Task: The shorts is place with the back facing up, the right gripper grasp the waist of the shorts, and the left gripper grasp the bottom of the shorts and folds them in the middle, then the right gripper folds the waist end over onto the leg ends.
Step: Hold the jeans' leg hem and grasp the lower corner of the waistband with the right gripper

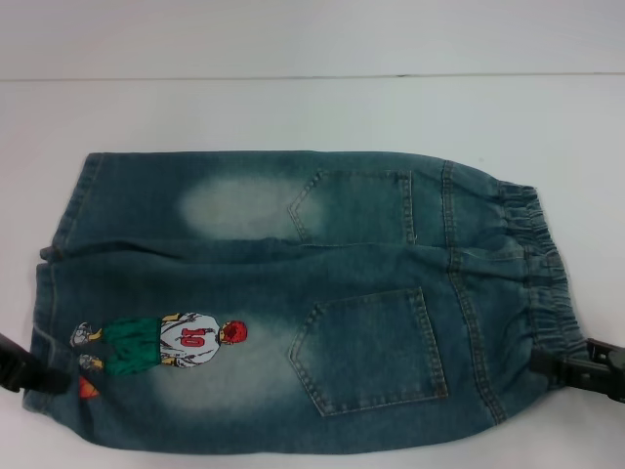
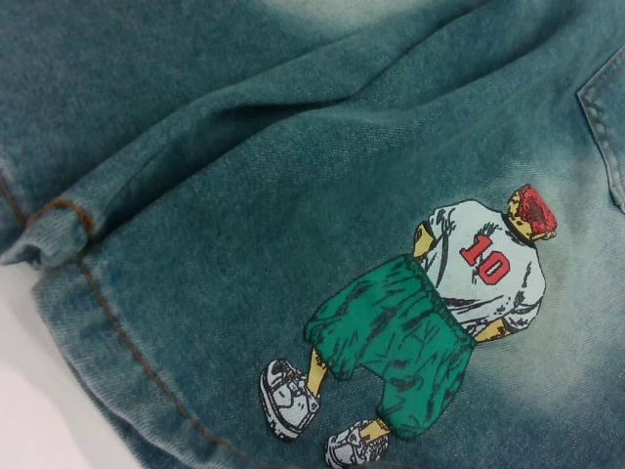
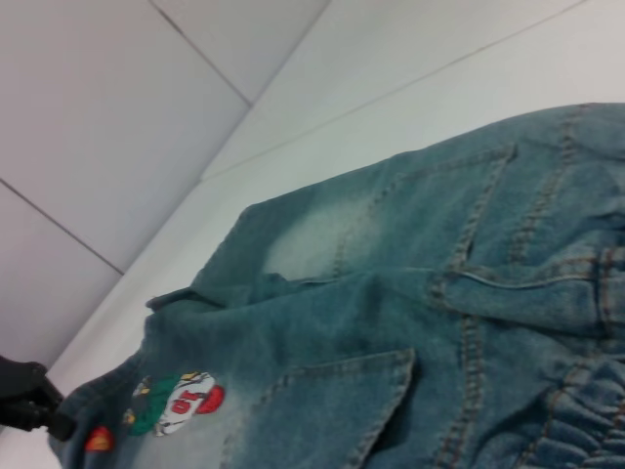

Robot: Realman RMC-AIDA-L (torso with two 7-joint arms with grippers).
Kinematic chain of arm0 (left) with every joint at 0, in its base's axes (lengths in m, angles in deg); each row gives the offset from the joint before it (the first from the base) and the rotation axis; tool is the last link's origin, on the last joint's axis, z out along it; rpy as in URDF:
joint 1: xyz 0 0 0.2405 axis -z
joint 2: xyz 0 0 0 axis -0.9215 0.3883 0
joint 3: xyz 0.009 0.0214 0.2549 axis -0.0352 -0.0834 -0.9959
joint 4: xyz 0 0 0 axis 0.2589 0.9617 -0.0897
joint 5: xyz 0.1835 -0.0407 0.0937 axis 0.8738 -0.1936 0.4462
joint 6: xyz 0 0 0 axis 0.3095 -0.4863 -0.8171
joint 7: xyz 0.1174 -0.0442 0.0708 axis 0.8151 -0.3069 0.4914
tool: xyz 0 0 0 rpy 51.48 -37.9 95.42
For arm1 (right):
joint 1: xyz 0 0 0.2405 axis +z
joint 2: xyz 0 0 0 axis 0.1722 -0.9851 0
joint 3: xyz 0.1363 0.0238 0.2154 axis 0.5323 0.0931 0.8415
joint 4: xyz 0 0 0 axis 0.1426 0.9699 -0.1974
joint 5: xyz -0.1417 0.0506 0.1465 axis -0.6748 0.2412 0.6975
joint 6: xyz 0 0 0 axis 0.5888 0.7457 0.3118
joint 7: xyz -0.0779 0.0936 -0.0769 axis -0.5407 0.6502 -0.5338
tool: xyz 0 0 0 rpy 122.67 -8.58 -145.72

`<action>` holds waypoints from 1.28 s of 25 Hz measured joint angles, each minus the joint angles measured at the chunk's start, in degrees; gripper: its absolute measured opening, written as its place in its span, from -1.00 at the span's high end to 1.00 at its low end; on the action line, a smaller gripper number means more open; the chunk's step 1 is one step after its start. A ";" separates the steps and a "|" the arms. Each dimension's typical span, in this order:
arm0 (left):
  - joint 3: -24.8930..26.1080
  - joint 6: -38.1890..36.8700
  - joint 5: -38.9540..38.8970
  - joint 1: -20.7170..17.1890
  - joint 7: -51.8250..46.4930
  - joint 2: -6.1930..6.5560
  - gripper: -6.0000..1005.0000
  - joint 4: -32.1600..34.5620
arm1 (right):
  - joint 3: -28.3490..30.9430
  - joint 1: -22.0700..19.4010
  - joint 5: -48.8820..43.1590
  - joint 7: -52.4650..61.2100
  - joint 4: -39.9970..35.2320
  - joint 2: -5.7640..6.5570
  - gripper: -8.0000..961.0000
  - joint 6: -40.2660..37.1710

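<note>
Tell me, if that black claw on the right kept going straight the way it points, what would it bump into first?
Most likely the shorts: the right claw points at their elastic waistband and already sits at its edge, though contact is unclear.

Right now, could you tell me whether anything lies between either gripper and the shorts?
Nothing visible does. The left gripper is already at the hem and the right gripper at the waistband of the shorts on the white table.

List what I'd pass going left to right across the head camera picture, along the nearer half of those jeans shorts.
Left gripper at the leg hem → embroidered cartoon figure → back pocket → elastic waistband → right gripper, all on the shorts.
</note>
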 joint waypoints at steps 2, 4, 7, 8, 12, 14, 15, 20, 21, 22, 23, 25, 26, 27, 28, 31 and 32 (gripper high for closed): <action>-0.07 0.11 0.04 0.02 0.00 0.00 0.90 -0.08 | 0.16 0.05 0.07 -0.31 -0.06 -0.01 -0.92 -0.75; -0.13 0.21 0.09 0.07 -0.04 0.00 0.90 -0.14 | 0.20 0.05 0.05 -0.25 -0.17 -0.01 -0.91 -0.98; -0.19 0.29 0.06 0.08 -0.10 0.02 0.90 -0.15 | 0.28 -0.28 -0.02 0.02 -0.14 0.14 -0.88 -0.98; -0.20 0.30 0.03 0.09 -0.10 0.04 0.90 -0.16 | 0.40 -0.55 -0.02 0.03 -0.08 0.20 -0.87 -0.99; -0.24 0.51 -0.01 0.25 -0.11 0.09 0.90 -0.29 | 0.64 -1.86 -0.02 0.07 0.00 0.40 -0.82 -0.91; -0.24 0.60 -0.05 0.36 -0.10 0.09 0.90 -0.34 | 0.74 -2.43 -0.02 0.12 0.01 0.49 -0.79 -0.85; -0.24 0.64 -0.05 0.44 -0.10 0.09 0.90 -0.37 | 0.77 -2.63 -0.03 0.15 0.01 0.53 -0.78 -0.84; -0.24 0.67 -0.06 0.76 -0.09 0.09 0.90 -0.46 | 0.79 -3.14 -0.02 0.25 0.02 0.65 -0.76 -0.93; -0.24 0.67 -0.06 0.78 -0.09 0.09 0.90 -0.46 | 0.79 -3.16 -0.02 0.25 0.02 0.66 -0.77 -0.90; -0.24 0.67 -0.04 0.79 -0.09 0.09 0.90 -0.46 | 0.79 -3.17 -0.02 0.26 0.01 0.66 -0.77 -0.88; -0.24 0.67 -0.01 0.79 -0.09 0.09 0.90 -0.46 | 0.79 -3.17 -0.02 0.26 -0.01 0.67 -0.74 -0.85; -0.24 0.67 0.01 0.79 -0.10 0.09 0.90 -0.46 | 0.79 -3.08 -0.02 0.26 -0.04 0.68 -0.68 -0.73; -0.24 0.67 0.01 0.79 -0.11 0.09 0.90 -0.46 | 0.79 -2.99 -0.02 0.26 -0.04 0.69 -0.65 -0.67; -0.24 0.67 0.02 0.80 -0.12 0.09 0.90 -0.46 | 0.79 -2.90 -0.02 0.26 -0.05 0.69 -0.62 -0.63; -0.24 0.67 0.03 0.79 -0.14 0.09 0.90 -0.46 | 0.79 -2.81 -0.02 0.26 -0.06 0.70 -0.60 -0.61; -0.23 0.74 0.06 0.80 -0.15 0.09 0.90 -0.44 | 0.79 -2.54 -0.02 0.51 -0.18 0.70 -0.55 -0.44; -0.24 0.76 0.06 0.80 -0.16 0.09 0.90 -0.44 | 0.79 -2.46 -0.02 0.68 -0.29 0.71 -0.53 -0.29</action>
